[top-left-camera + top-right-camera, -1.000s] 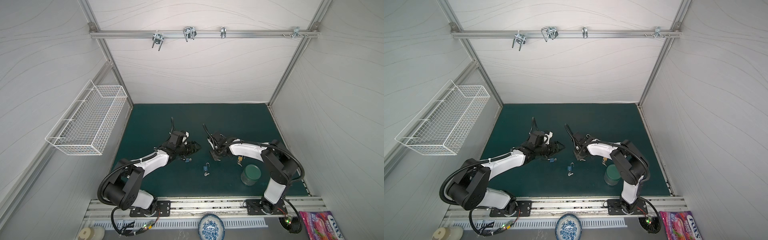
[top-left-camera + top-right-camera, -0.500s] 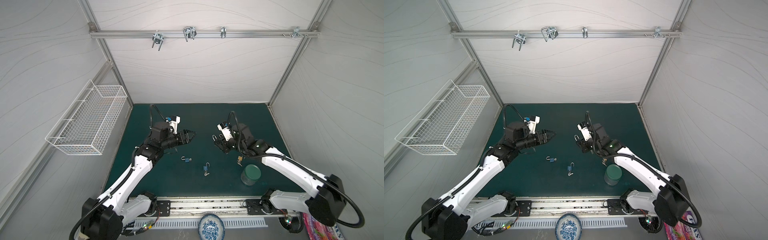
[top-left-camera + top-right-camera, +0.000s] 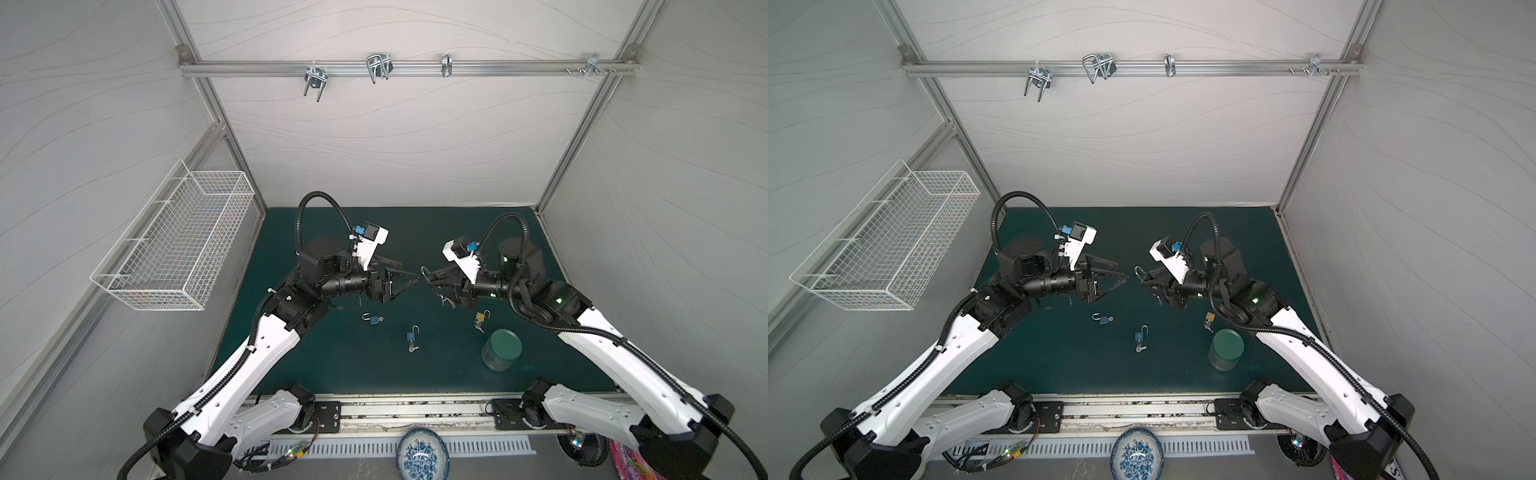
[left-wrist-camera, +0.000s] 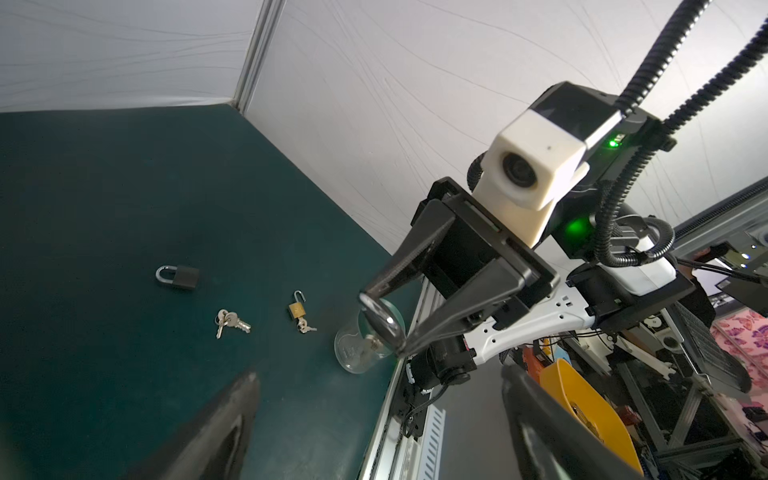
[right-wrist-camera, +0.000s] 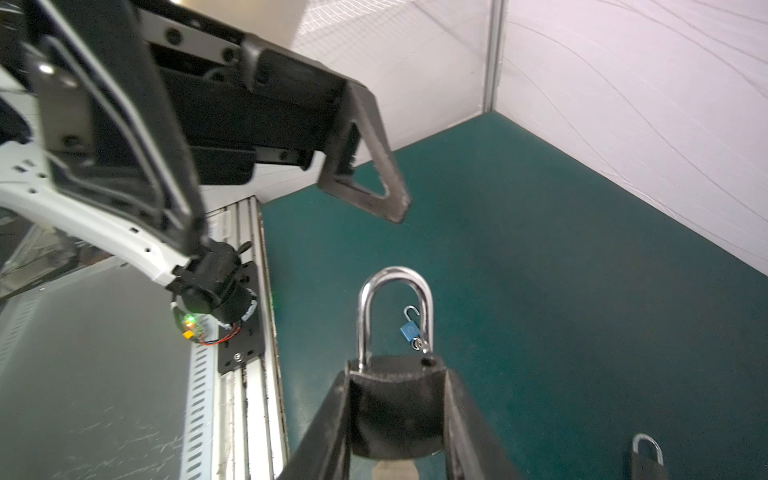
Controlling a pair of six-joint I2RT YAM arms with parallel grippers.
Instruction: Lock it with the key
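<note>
My right end effector (image 3: 428, 276) was clamped on the padlock (image 5: 397, 399). Both fingers (image 5: 328, 424) pinched the body, the shackle pointed out past the tips, and the whole thing was up in the air above the counter (image 3: 332, 374). The shackle's free leg sat just above its hole, so it looked unlatched. There was something pale under the body; I couldn't tell what.

My left end effector (image 3: 409, 271) was spread wide and empty, facing the padlock nearly tip to tip, close but not touching.

On the counter below my right arm, loose keys (image 4: 230, 322) lay near a black lock (image 4: 178, 277). A brass lock (image 3: 481, 318) was just beside them with its shackle open and a key at its base. The jar (image 3: 502, 349) stood near that, toward the front. Between the arms lay a blue lock (image 3: 376, 320) and a second blue lock (image 3: 413, 334), both with shackles open. The basket (image 3: 178, 241) hung on the left wall. The bowl (image 3: 422, 455) sat out front, off the counter.
</note>
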